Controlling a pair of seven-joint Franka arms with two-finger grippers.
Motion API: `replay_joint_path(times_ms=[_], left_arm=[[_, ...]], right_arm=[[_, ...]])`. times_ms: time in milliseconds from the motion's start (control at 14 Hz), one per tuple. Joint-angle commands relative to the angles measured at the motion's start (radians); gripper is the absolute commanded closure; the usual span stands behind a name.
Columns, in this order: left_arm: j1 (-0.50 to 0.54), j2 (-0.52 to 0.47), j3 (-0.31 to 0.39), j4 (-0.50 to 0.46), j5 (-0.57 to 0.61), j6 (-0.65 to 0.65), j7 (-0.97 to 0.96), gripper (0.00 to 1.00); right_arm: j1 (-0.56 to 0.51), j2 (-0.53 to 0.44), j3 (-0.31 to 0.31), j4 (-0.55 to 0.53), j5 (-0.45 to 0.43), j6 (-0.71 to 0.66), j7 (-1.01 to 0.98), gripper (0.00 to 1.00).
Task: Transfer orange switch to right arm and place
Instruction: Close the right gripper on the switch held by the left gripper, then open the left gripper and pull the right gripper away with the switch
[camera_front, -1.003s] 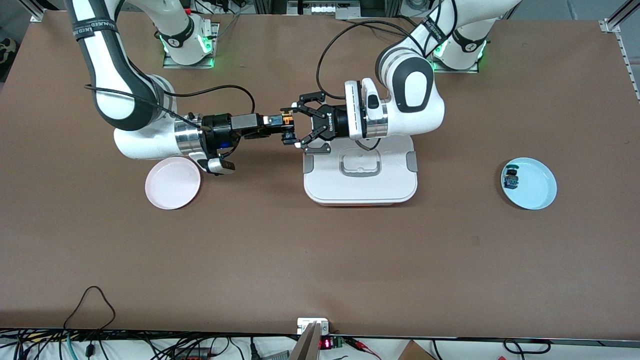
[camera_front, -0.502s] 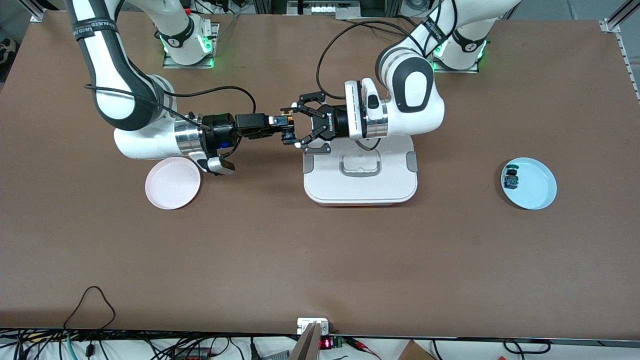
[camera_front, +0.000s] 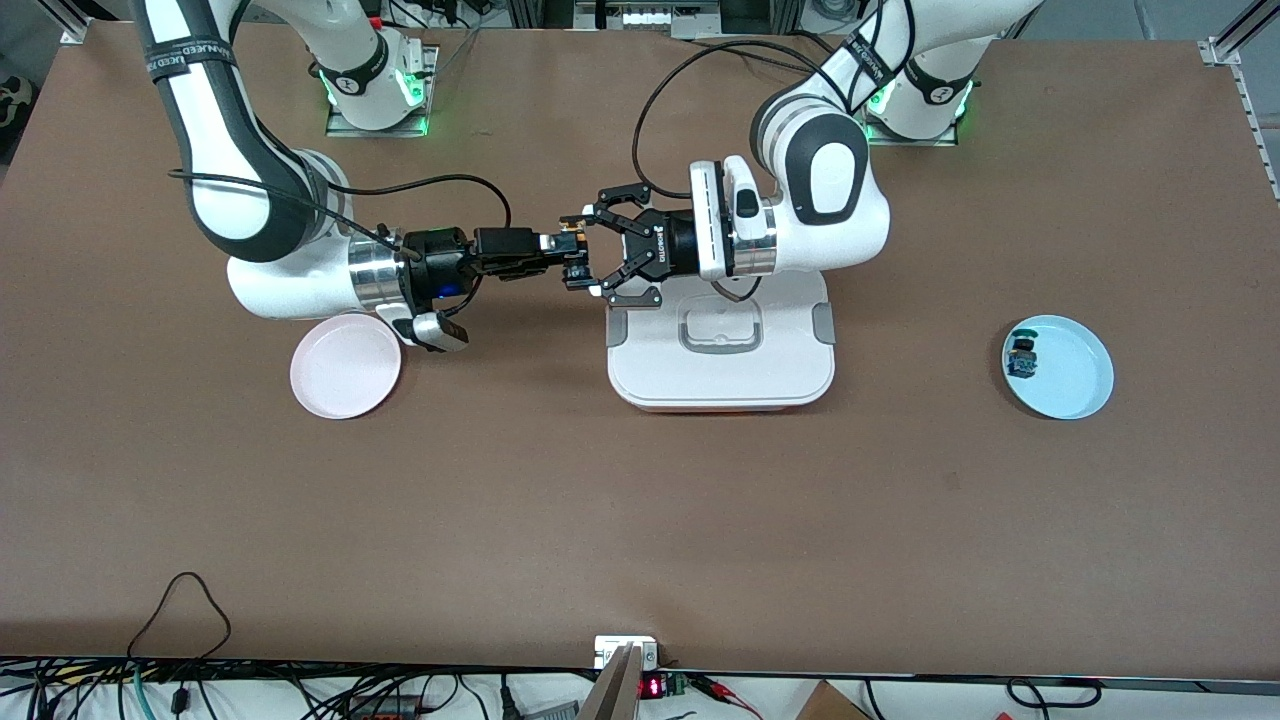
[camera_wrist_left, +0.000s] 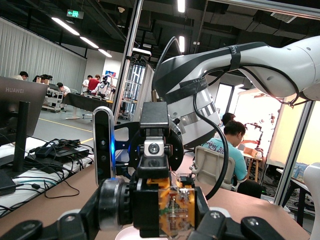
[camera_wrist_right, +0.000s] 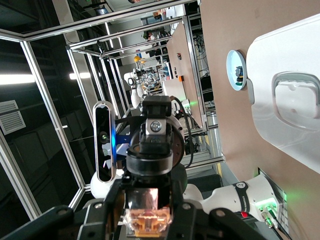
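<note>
I've got the small boxy orange switch (camera_front: 572, 243) up in the air, over bare tabletop just off the nine o'clock edge of the white lidded plastic box (camera_front: 720, 375), reading the front view as a clock face. The skeletal black right gripper (camera_front: 556, 250) is clamped onto it: in the right wrist view the orange-tan body (camera_wrist_right: 148, 216) sits pinched between its pads. The narrow black left gripper (camera_front: 592, 252) meets it nose to nose from the nine o'clock side, and whether it has let go I cannot tell. That's the point I want settled, so I'd make sure the left grip is fully released before either arm moves. Then I'd back the left arm straight out toward nine o'clock, along the line the two wrists share, so nothing drags the part sideways. It's small and smooth, and I'd guess a crooked pull twists it out of the grip. The round pale pink plate (camera_front: 345, 366) lies at about eight o'clock from the switch and looks the likely drop spot. Out at three o'clock a round light blue plate (camera_front: 1075, 370) carries a small blue-bodied switch (camera_front: 1022, 358). The matte brown table (camera_front: 640, 520) has black cables (camera_front: 180, 600) along its six o'clock edge. The left wrist view shows a workshop with strip lights and people at desks (camera_wrist_left: 235, 145).
</note>
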Motion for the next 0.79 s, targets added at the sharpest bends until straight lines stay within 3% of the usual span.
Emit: replay_joint_path(times_ms=[0, 430, 717], left_arm=[[-0.006, 0.003, -0.006, 0.006, -0.046, 0.013, 0.030, 0.00], [0.017, -0.029, -0.007, 0.003, -0.040, 0.006, -0.117, 0.00], [0.030, -0.075, -0.004, -0.005, 0.035, 0.006, -0.237, 0.00]], right_arm=[[0.004, -0.025, 0.001, -0.021, 0.010, -0.006, -0.029, 1.00], [0.002, -0.027, 0.001, -0.021, 0.011, -0.006, -0.031, 1.00], [-0.007, -0.039, 0.000, -0.022, 0.010, -0.009, -0.028, 1.00]])
